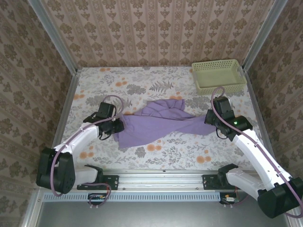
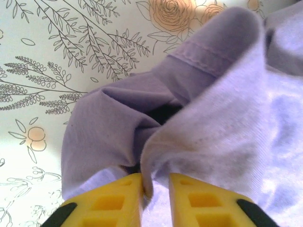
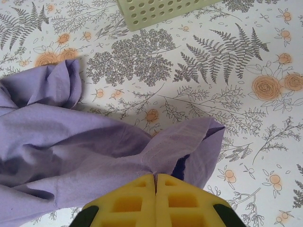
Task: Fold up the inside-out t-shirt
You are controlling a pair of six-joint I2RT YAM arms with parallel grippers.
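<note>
Lavender jersey, thin and soft, is what we are working. The inside-out t-shirt (image 1: pixel 156 124) lies crumpled across the middle of the floral tablecloth (image 1: pixel 161 82), drawn out between the two arms and well apart from the pale green mesh basket (image 1: pixel 222 87) at the far right corner. The right gripper (image 3: pixel 155 178) has its yellow fingers pressed together on a bunched edge of the shirt. The left gripper (image 2: pixel 156 182) shows a narrow gap with a fold of cloth running into it, below a stitched hem (image 2: pixel 203 61); we cannot tell whether that fold is pinched or loose. We judge the step in hand to be spreading the shirt flat, so we should take hems or corners rather than mid-cloth bunches, pull evenly outward, and lay it without twists before any fold. We read no brand, label or writing anywhere.
</note>
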